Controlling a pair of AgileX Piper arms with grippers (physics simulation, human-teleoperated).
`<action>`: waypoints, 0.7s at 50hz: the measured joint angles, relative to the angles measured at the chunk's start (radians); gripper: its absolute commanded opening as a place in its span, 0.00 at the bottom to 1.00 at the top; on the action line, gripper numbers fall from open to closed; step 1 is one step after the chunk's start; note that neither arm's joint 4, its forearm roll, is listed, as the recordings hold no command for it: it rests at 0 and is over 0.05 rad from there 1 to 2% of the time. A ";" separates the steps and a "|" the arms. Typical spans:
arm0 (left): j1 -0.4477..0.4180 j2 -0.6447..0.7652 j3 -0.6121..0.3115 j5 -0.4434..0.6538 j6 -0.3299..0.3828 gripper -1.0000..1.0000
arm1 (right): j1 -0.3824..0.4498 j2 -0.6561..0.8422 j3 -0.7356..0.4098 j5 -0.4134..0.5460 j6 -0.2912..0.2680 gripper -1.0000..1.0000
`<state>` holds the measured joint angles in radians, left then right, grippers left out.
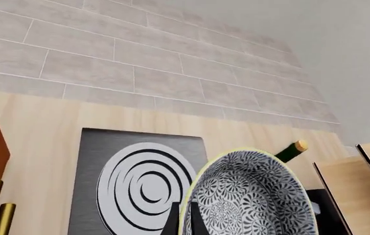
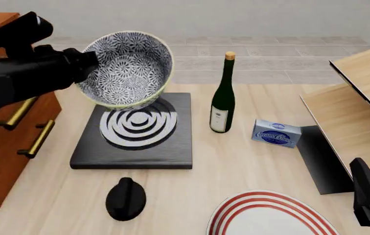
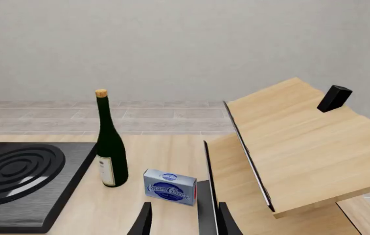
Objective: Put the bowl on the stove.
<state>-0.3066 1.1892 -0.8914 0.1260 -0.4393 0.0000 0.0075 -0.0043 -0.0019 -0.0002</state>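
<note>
The bowl (image 2: 127,68) hangs in the air above the far part of the stove (image 2: 134,132), tilted so its patterned inside faces the front camera, its pale rim clear of the burner rings. The left gripper (image 2: 85,62) holds it by the rim on the left side; in the left wrist view one dark finger sits inside the rim and one outside. The stove lies flat on the tabletop (image 2: 237,156) left of centre, just beside a wooden drawer cabinet (image 2: 5,147) at the left edge. A black knob (image 2: 126,198) rests near the front edge, close to the stove. A green wine bottle (image 2: 223,95) stands upright right of the stove, then a small blue box (image 2: 276,133). A red-ringed plate (image 2: 270,215) lies at the front edge. The right gripper (image 3: 181,218) waits low by the right edge, fingers apart and holding nothing.
</note>
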 measured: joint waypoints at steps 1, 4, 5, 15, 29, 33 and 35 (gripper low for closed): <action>0.001 0.005 -0.003 0.000 0.000 0.00 | 0.000 0.000 0.000 0.000 0.000 1.00; 0.002 0.017 -0.009 -0.001 0.001 0.00 | 0.000 0.000 0.000 0.000 0.000 1.00; 0.003 0.020 -0.009 -0.002 0.001 0.00 | 0.000 0.000 0.000 0.000 0.000 1.00; 0.019 0.059 -0.011 -0.019 -0.005 0.00 | 0.000 0.000 0.000 0.000 0.000 1.00; 0.038 0.105 0.001 -0.048 -0.014 0.00 | 0.000 0.000 0.000 0.000 0.000 1.00; 0.040 0.117 0.005 -0.056 -0.014 0.00 | 0.000 0.000 0.000 0.000 0.000 1.00; 0.040 0.122 0.007 -0.061 -0.013 0.00 | 0.000 0.000 0.000 0.000 0.000 1.00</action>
<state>-0.2668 1.3114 -0.8846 0.0651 -0.4528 0.0000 0.0076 -0.0043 -0.0019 -0.0002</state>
